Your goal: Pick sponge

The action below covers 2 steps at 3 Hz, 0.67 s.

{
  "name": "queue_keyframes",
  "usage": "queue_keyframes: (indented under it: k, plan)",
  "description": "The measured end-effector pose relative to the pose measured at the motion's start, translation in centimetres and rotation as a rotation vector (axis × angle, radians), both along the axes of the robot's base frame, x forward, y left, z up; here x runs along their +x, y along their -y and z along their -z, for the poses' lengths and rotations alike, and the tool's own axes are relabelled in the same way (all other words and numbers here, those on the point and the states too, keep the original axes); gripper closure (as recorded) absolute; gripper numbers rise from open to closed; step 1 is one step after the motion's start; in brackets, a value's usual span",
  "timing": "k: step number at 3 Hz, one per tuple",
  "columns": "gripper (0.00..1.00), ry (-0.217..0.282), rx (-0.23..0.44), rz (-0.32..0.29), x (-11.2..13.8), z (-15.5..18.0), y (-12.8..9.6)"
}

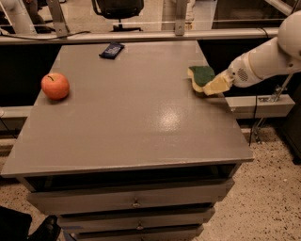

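Note:
The sponge (pixel 201 75), pale yellow foam with a dark green top, sits near the right edge of the grey table (pixel 131 122), towards the far side. My cream-yellow gripper (pixel 216 85) reaches in from the right on a white arm (pixel 263 61). It is right against the sponge's near right side and touches it. Part of the sponge's right side is hidden behind the gripper.
A red apple (pixel 55 85) sits at the table's left edge. A dark flat device (pixel 111 49) lies at the far middle. Drawers (pixel 134 202) run below the front edge. A rail (pixel 141 36) and an office chair (pixel 117 9) are behind the table.

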<state>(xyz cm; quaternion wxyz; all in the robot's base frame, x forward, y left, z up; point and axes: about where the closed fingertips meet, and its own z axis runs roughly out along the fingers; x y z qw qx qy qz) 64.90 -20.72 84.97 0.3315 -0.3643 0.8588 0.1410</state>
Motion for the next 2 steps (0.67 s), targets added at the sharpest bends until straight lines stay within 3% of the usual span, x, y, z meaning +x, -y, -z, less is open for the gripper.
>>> queue_keyframes:
  k: [1, 2]
  plan:
    - [1.0, 0.081, 0.135, -0.144, -2.7, -5.9, -1.6]
    - [1.0, 0.118, 0.233, -0.24, -5.0, -9.4, -2.9]
